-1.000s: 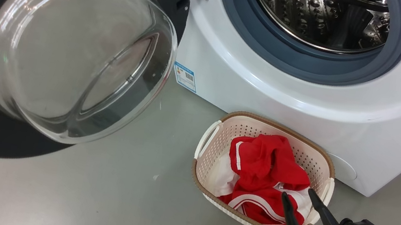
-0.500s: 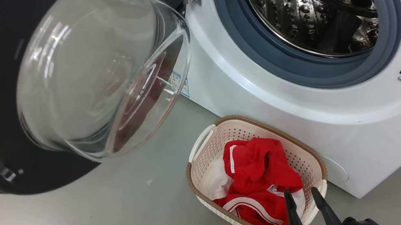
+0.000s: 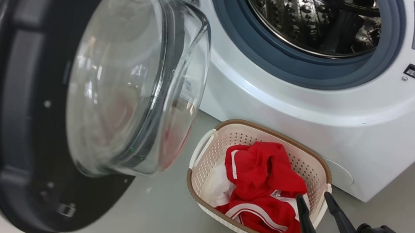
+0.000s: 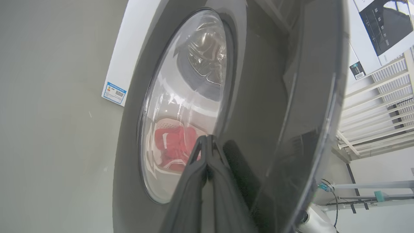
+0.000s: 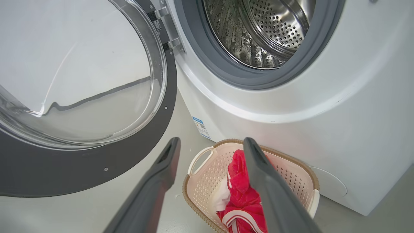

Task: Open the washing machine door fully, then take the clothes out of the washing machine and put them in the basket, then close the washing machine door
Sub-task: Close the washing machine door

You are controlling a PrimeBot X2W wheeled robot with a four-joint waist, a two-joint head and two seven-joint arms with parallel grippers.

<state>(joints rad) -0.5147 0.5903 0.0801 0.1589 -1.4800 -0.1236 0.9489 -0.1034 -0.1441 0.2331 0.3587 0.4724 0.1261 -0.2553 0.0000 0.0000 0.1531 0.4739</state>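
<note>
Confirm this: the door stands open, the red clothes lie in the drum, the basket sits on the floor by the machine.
Not quite: the red clothes lie in the basket, not the drum, as the head view shows. The door stands open; the basket sits on the floor by the machine.

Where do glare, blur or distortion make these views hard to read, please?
Head view: white glare streaks the washing machine door. Left wrist view: the clothes look washed-out through its glass, past the shut left gripper. Right wrist view: the wide lens bows the washing machine; the open right gripper looms soft.
</note>
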